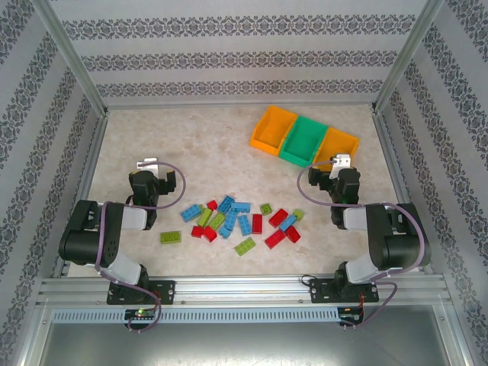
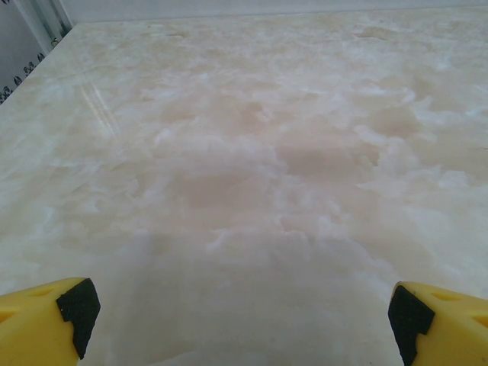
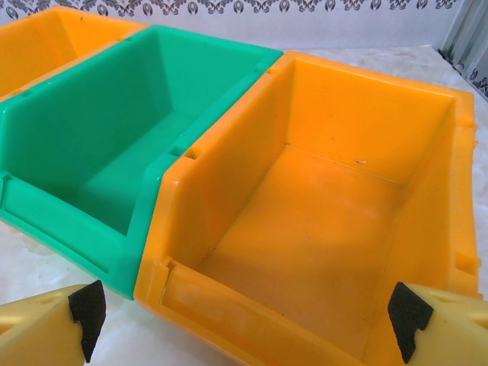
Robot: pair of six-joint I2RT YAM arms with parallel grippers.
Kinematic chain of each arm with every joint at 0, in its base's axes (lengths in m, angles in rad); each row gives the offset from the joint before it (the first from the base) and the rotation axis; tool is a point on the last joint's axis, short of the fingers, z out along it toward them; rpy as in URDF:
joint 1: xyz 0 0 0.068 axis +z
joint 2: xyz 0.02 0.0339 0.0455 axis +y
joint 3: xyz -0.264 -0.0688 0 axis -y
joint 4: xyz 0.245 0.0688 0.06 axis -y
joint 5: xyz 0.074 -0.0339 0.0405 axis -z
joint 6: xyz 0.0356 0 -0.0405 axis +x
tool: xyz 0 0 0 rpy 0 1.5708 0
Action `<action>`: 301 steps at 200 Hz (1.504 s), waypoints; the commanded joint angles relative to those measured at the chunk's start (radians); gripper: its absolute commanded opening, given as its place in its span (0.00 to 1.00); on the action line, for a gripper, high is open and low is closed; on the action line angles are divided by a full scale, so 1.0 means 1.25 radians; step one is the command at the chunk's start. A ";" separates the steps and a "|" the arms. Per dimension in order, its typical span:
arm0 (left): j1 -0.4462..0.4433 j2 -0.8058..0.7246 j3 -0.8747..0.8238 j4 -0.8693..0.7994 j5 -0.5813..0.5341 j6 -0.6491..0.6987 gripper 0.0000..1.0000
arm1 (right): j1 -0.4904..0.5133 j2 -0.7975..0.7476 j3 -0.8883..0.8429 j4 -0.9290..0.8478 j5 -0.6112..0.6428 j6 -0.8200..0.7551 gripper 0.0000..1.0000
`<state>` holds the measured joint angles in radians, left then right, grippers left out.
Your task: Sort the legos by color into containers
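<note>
Roughly twenty legos (image 1: 232, 221) are lying scattered on the table's (image 1: 191, 137) near middle.
Left gripper (image 2: 244, 316) is hanging released over bare tabletop; right gripper (image 3: 248, 316), also released and empty, is facing the containers (image 1: 303, 140) sitting side by side at far right.

I see the desk (image 2: 252, 152) as smooth and a little glossy, with marble pattern. The green container (image 3: 91, 130) and orange container (image 3: 229, 175) are smooth shiny plastic; the legos (image 1: 244, 224) look plastic too.
</note>
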<state>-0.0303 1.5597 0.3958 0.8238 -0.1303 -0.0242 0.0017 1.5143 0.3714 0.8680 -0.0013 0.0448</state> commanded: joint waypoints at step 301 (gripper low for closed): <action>-0.149 -0.234 0.349 -0.775 0.148 -0.183 1.00 | -0.116 0.056 0.596 -1.060 0.091 0.209 0.79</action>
<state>-0.1997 1.2488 0.8024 -0.1215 0.0311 -0.2333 -0.1364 1.5200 1.0557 -0.3824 0.0933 0.2932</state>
